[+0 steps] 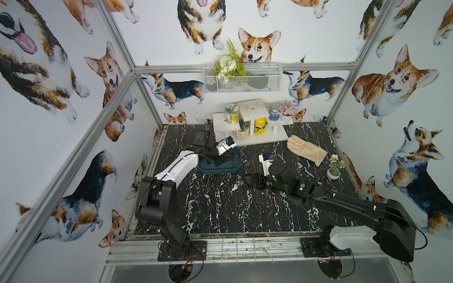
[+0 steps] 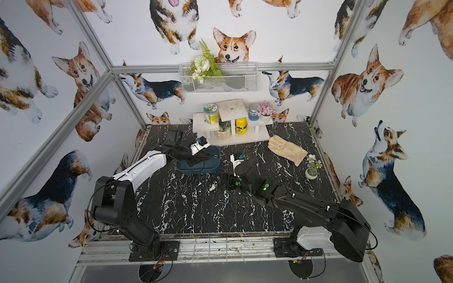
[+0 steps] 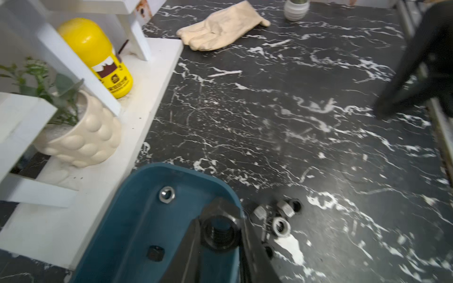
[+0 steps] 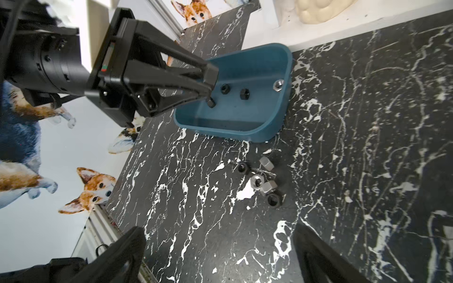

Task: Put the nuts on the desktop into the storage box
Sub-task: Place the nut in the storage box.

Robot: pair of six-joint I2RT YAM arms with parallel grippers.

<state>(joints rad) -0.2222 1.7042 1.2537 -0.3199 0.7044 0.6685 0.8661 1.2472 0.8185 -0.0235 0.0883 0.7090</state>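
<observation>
The storage box (image 4: 269, 132) is sitting on the desktop (image 4: 367, 147) just beside the white shelf stand (image 3: 157, 80). It is holding one silver nut (image 4: 278, 85) near its end wall and two black nuts (image 4: 244, 94) on its floor. Five loose nuts (image 4: 257, 181), silver and black mixed, are lying in a tight cluster on the desktop near the box's long wall. The left gripper (image 4: 209, 95) is pointing down into the box, its jaws clenching a black nut (image 3: 220, 230) above the walls. The right gripper (image 4: 218, 229) is hovering over the desktop near the cluster, its jaws standing wide apart with nothing between them. A cream glove (image 1: 306, 150) is lying well apart on the white-veined black top, with a small potted flower (image 1: 334, 169) near it. A yellow jar (image 3: 98, 56) and a bumpy cream planter (image 3: 81, 139) are standing on the shelf stand's base. A wire basket (image 1: 241, 78) is hanging on the back wall, and corgi wallpaper (image 1: 49, 73) is covering the enclosure.
</observation>
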